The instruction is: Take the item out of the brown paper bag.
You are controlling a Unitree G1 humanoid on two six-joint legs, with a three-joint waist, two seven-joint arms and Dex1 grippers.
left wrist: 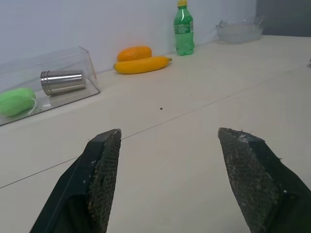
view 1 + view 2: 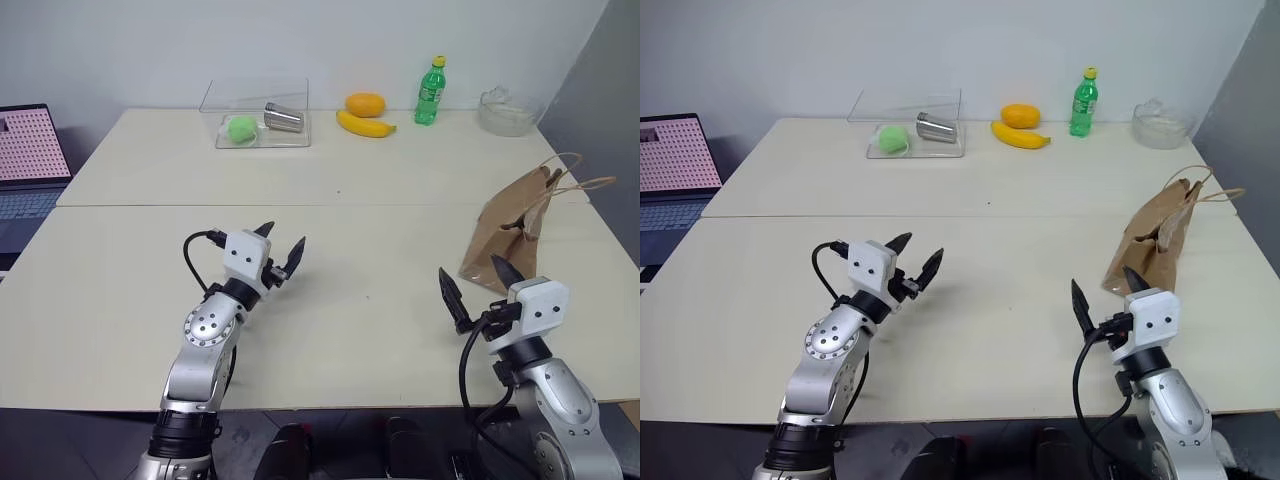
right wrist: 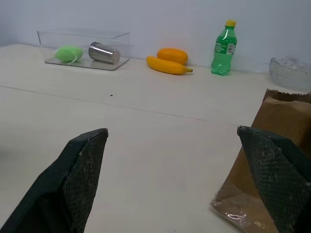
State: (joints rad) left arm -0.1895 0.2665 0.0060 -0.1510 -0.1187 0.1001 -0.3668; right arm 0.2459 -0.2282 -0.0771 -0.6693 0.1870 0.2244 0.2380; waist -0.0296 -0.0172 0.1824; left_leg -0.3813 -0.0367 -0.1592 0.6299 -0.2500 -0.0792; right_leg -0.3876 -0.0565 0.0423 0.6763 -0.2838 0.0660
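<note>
brown bag (image 2: pixel 510 232), green bottle (image 2: pixel 431 92), yellow cap

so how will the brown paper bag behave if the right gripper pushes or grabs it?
The brown paper bag looks creased and leaning, so probably floppy and crushes under the fingers. It seems light, so a push would likely slide or tip it. Its thin loop handles would likely flex.

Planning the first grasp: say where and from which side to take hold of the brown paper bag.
Judging by its pose, grip the brown paper bag by its two loop handles at the raised mouth, coming from above with the right end effector, which is nearest.
</note>
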